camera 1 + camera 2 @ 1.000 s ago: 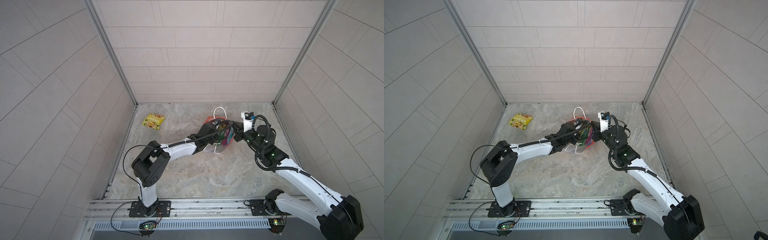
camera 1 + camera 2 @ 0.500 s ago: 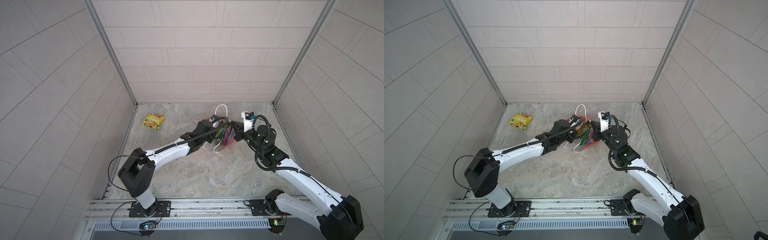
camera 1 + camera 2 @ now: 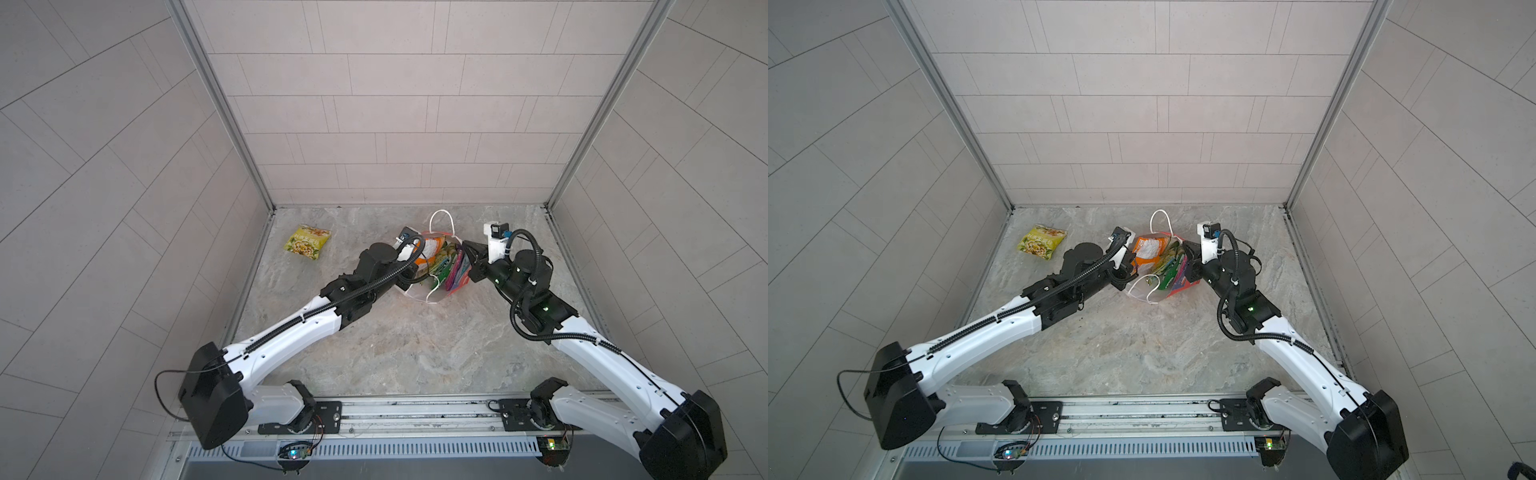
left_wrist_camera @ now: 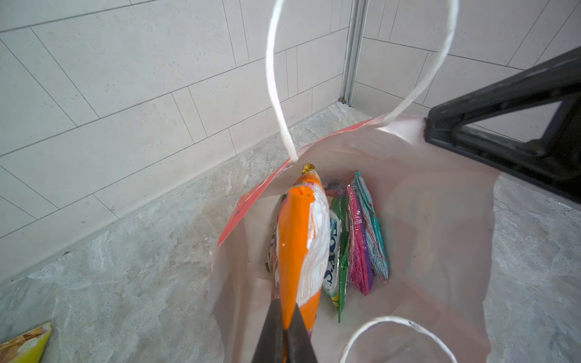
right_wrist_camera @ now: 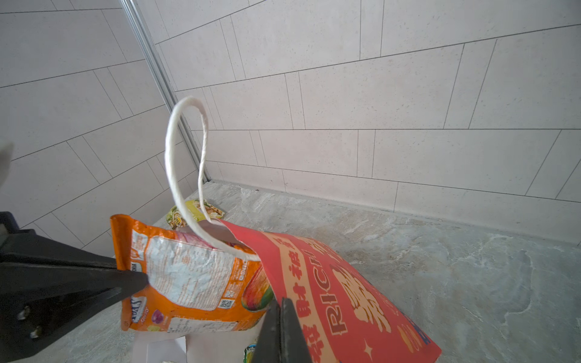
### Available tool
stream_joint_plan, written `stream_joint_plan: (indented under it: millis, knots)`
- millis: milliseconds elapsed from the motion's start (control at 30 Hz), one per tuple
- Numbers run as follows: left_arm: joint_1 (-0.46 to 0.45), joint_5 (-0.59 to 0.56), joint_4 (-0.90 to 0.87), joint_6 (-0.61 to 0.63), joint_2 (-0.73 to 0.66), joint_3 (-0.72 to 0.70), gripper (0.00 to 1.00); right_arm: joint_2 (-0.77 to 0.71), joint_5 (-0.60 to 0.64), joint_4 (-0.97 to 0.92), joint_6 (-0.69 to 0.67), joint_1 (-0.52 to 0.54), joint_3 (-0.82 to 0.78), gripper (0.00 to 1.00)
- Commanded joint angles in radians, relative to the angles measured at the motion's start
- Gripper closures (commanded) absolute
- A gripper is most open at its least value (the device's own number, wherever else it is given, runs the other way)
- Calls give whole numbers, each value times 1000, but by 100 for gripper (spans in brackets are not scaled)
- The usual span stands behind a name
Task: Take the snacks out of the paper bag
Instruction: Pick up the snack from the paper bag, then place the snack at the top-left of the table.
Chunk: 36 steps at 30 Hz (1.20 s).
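We see a robotics lab cell. A metal rail carries the bases of the white left arm and right arm. Bare circuit boards hang just below it. Beyond it a stone-patterned table sits boxed in by pale tiled walls and aluminium corner posts.

Lighting's bright, even and soft all round, so only faint fuzzy shadows sit on the bench. Both top views are sharp, but the wall tiles splay toward 3 and 9 o'clock. On the left wrist view, the left hand by the lens looks a touch soft, the orange packet shines, and the paper bag lining glows pinkish.
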Motion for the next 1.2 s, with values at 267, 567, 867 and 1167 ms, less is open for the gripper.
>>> stream_joint_plan:
  millis: [267,567,867,1167]
  knots:
    - [23,-188,138,156,-233,-45,100,-14,-12,51,26,-3,-8,100]
    - [142,-278,117,146,-305,2,100,-22,-10,54,30,-3,-11,100]
    - [239,-348,60,89,-188,60,100,-18,-9,58,32,-3,-15,100]
    - [259,-565,-156,11,108,178,100,-5,-9,63,32,-3,-17,100]
